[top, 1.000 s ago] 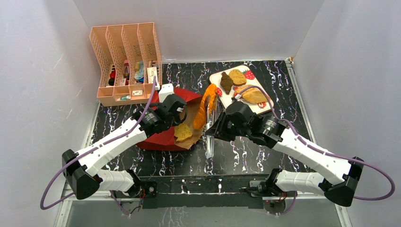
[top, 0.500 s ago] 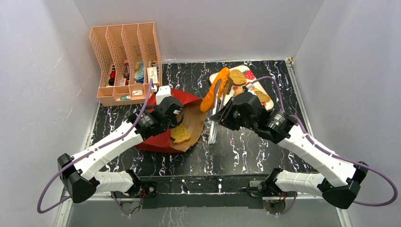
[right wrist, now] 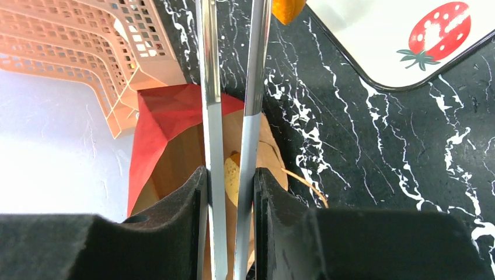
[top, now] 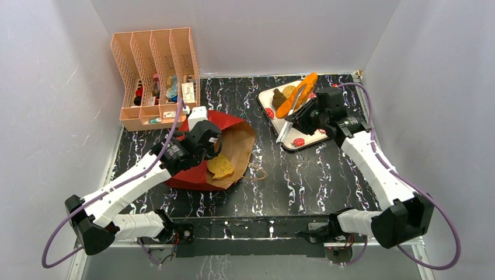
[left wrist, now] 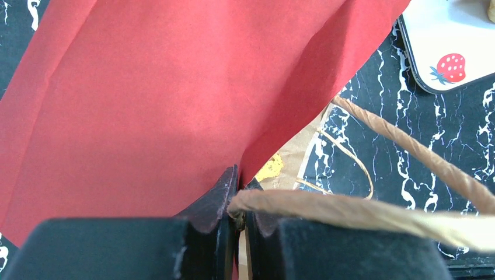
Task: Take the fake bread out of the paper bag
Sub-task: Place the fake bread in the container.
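The red paper bag point(top: 195, 172) lies on its side, its brown inside facing right. A yellow piece of fake bread point(top: 220, 166) rests in its mouth. My left gripper point(top: 209, 143) is shut on the bag's upper edge point(left wrist: 146, 87), pinching the tan cord handle point(left wrist: 350, 210) where it is fixed. My right gripper point(top: 304, 114) is shut on metal tongs point(right wrist: 210, 87). The tongs hold a long orange bread point(top: 297, 95) above the strawberry-print tray point(top: 303, 140). A dark brown piece point(top: 278, 96) and a tan piece point(top: 288, 90) lie on that tray.
A peach slotted organiser point(top: 154, 76) holding small items stands at the back left, just behind the bag. White walls close in the black marbled table point(top: 303, 181) on three sides. The second cord handle point(top: 257, 171) trails on the table beside the bag's mouth.
My right arm has swung the tongs with the orange bread from the bag's mouth to above the tray at the back right. The left gripper has kept its hold on the bag.
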